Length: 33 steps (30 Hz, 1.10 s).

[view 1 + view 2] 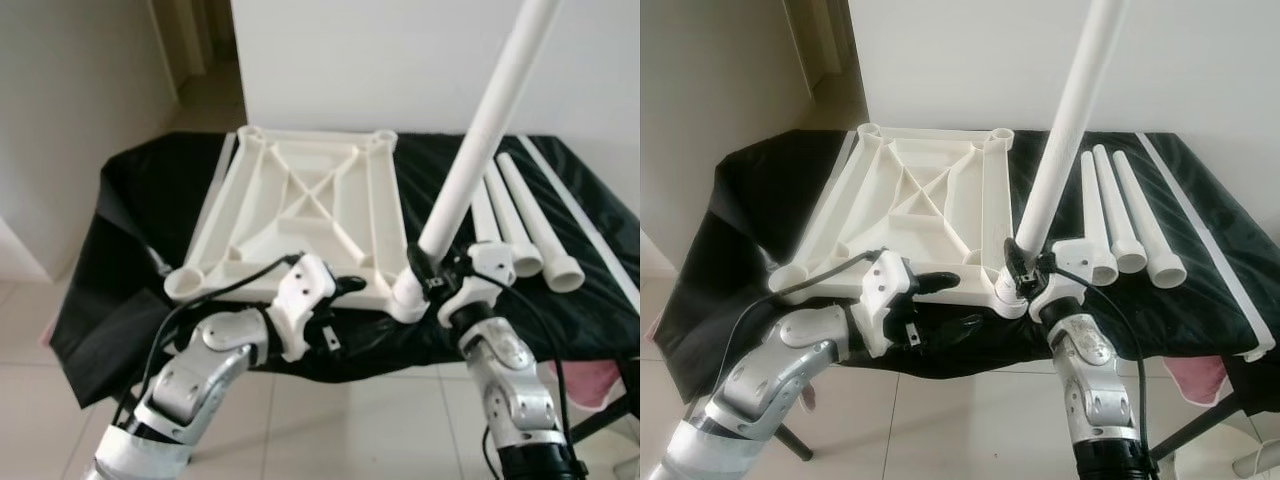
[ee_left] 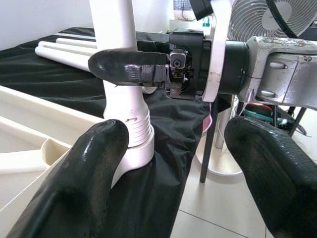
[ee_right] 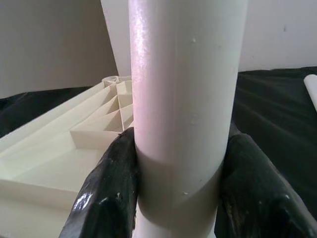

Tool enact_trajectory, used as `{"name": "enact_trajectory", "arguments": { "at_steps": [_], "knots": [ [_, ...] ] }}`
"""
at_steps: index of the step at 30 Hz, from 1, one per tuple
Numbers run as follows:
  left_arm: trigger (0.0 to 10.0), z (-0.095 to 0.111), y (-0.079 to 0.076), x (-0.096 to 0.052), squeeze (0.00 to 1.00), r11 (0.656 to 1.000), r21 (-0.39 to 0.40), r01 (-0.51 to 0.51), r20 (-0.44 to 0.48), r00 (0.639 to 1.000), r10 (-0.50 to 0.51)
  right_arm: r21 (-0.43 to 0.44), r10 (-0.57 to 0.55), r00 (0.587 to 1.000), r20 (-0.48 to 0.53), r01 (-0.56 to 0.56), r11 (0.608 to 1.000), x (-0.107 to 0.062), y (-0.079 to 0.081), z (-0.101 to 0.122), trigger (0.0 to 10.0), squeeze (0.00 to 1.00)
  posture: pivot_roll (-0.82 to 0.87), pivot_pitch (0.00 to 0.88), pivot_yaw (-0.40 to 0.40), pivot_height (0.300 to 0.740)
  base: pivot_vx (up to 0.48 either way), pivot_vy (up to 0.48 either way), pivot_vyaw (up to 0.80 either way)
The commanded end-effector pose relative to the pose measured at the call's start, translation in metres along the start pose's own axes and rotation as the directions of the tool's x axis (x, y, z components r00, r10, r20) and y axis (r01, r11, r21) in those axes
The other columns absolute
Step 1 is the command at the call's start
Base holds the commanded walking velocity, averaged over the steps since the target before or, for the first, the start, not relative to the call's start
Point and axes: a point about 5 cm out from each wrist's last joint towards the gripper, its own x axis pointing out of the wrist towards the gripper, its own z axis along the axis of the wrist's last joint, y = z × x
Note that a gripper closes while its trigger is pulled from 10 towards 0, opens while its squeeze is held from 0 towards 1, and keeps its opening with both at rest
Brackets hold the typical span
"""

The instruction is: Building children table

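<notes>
A white plastic tabletop (image 1: 300,205) lies upside down on a black cloth, ribs facing up. A white table leg (image 1: 480,140) stands tilted in the near right corner socket (image 1: 408,296). My right gripper (image 1: 428,268) is shut on the leg's lower end, one black finger (image 3: 106,193) on each side of the tube (image 3: 185,99). My left gripper (image 1: 345,288) is open at the tabletop's near edge, its fingers (image 2: 86,178) apart and pointing toward the socket (image 2: 131,148). Three spare legs (image 1: 520,220) lie on the cloth at the right.
The black cloth (image 1: 150,200) covers a folding table whose near edge (image 1: 380,350) is just in front of my arms. White walls stand behind. A long white strip (image 1: 580,215) lies at the far right. A fan (image 2: 252,22) stands on the tiled floor to the right of the table.
</notes>
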Motion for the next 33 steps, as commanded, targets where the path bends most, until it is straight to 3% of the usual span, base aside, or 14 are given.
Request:
{"name": "enact_trajectory", "arguments": {
  "at_steps": [1, 8, 17, 28, 33],
  "knots": [
    [10.0, 0.003, 0.001, -0.001, 0.00, 1.000, 0.009, 0.015, 0.005, 1.000, -0.015, 0.019, -0.020, 0.995, -0.097, 0.022, 1.000, -0.004, -0.002, -0.019, 10.0, 0.00, -0.06, 0.000, -0.002, 0.740, 0.000, 0.000, 0.00],
    [10.0, 0.004, 0.002, -0.002, 0.00, 1.000, 0.010, 0.011, 0.004, 1.000, -0.011, -0.130, 0.063, 0.997, -0.036, -0.067, 0.989, -0.013, 0.005, -0.019, 10.0, 0.00, -0.06, 0.000, -0.001, 0.740, 0.000, 0.000, 0.00],
    [10.0, 0.004, 0.003, -0.003, 0.00, 1.000, 0.003, 0.006, 0.006, 1.000, -0.006, -0.226, 0.128, 0.991, 0.034, -0.117, 0.967, -0.027, 0.009, -0.021, 10.0, 0.00, -0.06, 0.005, 0.007, 0.740, 0.000, 0.000, 0.00],
    [10.0, 0.006, 0.005, -0.004, 0.00, 1.000, -0.002, -0.005, 0.006, 1.000, 0.005, -0.235, 0.174, 0.984, 0.032, -0.162, 0.958, -0.026, 0.013, -0.023, 10.0, 0.00, -0.06, 0.025, 0.011, 0.740, 0.000, 0.000, 0.00],
    [10.0, 0.006, 0.005, -0.005, 0.00, 1.000, -0.005, -0.010, 0.007, 1.000, 0.010, -0.234, 0.256, 0.966, 0.022, -0.244, 0.941, -0.024, 0.018, -0.021, 10.0, 0.00, -0.06, 0.029, 0.011, 0.740, 0.000, 0.000, 0.00]
  ]
}}
